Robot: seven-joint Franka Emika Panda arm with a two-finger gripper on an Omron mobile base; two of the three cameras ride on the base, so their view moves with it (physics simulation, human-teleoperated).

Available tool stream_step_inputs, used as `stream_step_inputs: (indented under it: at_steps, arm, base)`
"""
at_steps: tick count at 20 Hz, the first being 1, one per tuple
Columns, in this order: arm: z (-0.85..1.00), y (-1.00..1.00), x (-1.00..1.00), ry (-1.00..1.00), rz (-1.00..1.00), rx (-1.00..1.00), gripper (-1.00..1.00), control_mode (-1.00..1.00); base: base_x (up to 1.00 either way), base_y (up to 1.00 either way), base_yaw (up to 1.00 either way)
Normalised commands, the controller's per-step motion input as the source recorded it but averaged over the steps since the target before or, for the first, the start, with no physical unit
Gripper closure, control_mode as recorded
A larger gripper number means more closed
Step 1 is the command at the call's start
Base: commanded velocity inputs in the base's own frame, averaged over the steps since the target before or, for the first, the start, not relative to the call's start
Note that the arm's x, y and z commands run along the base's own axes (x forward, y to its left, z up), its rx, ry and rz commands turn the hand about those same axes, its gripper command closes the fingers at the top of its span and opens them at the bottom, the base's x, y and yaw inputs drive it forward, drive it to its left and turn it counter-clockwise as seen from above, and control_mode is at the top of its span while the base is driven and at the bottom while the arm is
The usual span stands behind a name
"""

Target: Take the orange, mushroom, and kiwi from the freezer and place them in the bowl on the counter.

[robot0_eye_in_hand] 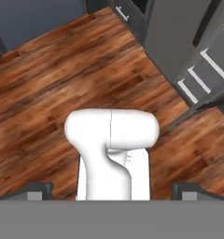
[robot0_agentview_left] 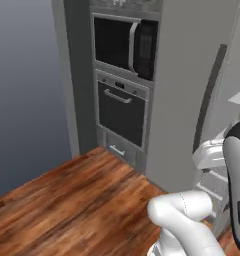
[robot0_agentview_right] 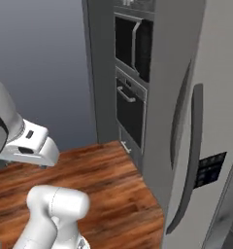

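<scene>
Nearest the hand camera, two small dark fingertips of the pincer are seen at the bottom of the hand view, set far apart at left and right; the jaws are spread wide and nothing is held between them or touched by them. Below the pincer, a warm brown wooden plank floor is looked down upon.

A tall plain grey freezer is seen at the right of the right base view, with its flat doors and two long dark curved vertical handles. A small dark control panel is set into the door face; its markings are too small to be read. In the left base view the freezer's grey side and one dark handle are shown, and pale grey shelves are visible at the right edge, partly hidden by the arm. In the hand view pale shelf rails are seen at the upper right, so the freezer appears to be open there.

Beside the freezer, a grey cabinet column holds a black microwave above a dark built-in oven with a silver bar handle. No brand name or legible writing can be made out anywhere except FRANKA on the dark part of the arm.
</scene>
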Motion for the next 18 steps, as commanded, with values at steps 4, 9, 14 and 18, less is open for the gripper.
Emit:
stream_step_inputs:
  at_steps: [4, 9, 14, 18]
  arm:
    - [0.0, 0.0, 0.0, 0.0, 0.0, 0.0, -1.0, 1.0]
    - [0.0, 0.0, 0.0, 0.0, 0.0, 0.0, -1.0, 1.0]
    - [0.0, 0.0, 0.0, 0.0, 0.0, 0.0, -1.0, 1.0]
    - [0.0, 0.0, 0.0, 0.0, 0.0, 0.0, -1.0, 1.0]
  base:
    - [0.32, 0.21, -0.8]
    - [0.38, 0.27, -0.77]
    - [0.5, 0.42, -0.73]
    - [0.54, 0.54, -0.65]
